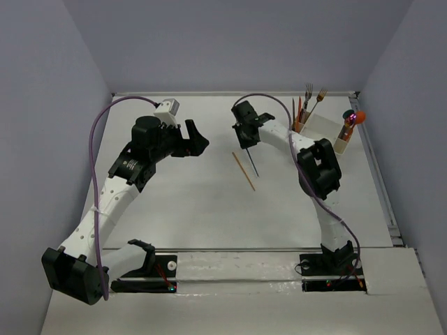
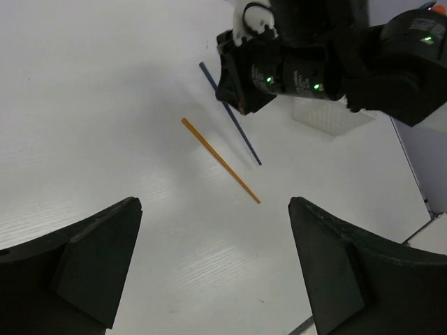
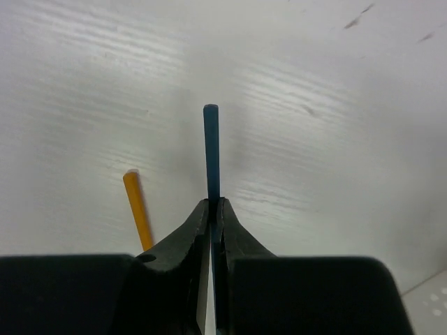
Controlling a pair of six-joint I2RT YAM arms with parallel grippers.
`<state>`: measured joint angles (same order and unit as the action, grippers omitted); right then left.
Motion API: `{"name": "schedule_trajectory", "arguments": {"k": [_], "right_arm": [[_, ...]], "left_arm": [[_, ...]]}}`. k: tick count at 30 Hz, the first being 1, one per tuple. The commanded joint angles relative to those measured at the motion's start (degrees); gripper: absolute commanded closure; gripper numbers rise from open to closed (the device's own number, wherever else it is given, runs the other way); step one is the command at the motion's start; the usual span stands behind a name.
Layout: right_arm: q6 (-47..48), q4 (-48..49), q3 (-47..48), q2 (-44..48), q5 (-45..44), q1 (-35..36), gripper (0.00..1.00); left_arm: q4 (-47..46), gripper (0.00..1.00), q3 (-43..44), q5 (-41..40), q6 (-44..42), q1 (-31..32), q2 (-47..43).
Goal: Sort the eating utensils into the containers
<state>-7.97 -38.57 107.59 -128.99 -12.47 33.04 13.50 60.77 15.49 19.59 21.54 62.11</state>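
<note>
My right gripper (image 1: 246,144) is shut partway along a dark blue stick (image 1: 253,162). The jaws pinch it in the right wrist view (image 3: 211,150), and it slants down toward the table. An orange stick (image 1: 244,171) lies flat on the table beside it and shows in both wrist views (image 2: 220,160) (image 3: 137,208). My left gripper (image 1: 199,138) is open and empty, hovering left of both sticks (image 2: 215,204). The white bin (image 1: 320,128) with tan cups (image 1: 343,142) stands at the back right, holding several upright forks and sticks (image 1: 309,101).
The right arm's forearm (image 1: 318,164) runs from the bin area toward the near edge. A raised table border (image 1: 380,181) runs along the right side. The right arm's wrist (image 2: 293,66) fills the top of the left wrist view.
</note>
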Motion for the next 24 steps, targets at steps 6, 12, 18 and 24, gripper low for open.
{"name": "schedule_trajectory", "arguments": {"k": [6,12,18,24], "right_arm": [[-6.79,24.05,-16.07,32.84,-10.02,-12.11,0.93],[-9.17,33.29,-28.48,48.56,-18.19,-22.2,0.93],[-7.51,40.39,-35.33,53.84,-23.3,-29.42,0.93],[-3.55,47.08,-39.3,52.35,-23.65,-33.04,0.93]], "left_arm": [[-2.77,0.01,2.07,4.46,1.59,0.17,-2.51],[-2.77,0.01,-0.39,6.4,3.17,0.17,-5.06],[-2.51,0.01,-1.53,7.01,3.17,0.17,-6.03],[-2.51,0.01,-1.62,7.28,2.47,0.17,-5.94]]}}
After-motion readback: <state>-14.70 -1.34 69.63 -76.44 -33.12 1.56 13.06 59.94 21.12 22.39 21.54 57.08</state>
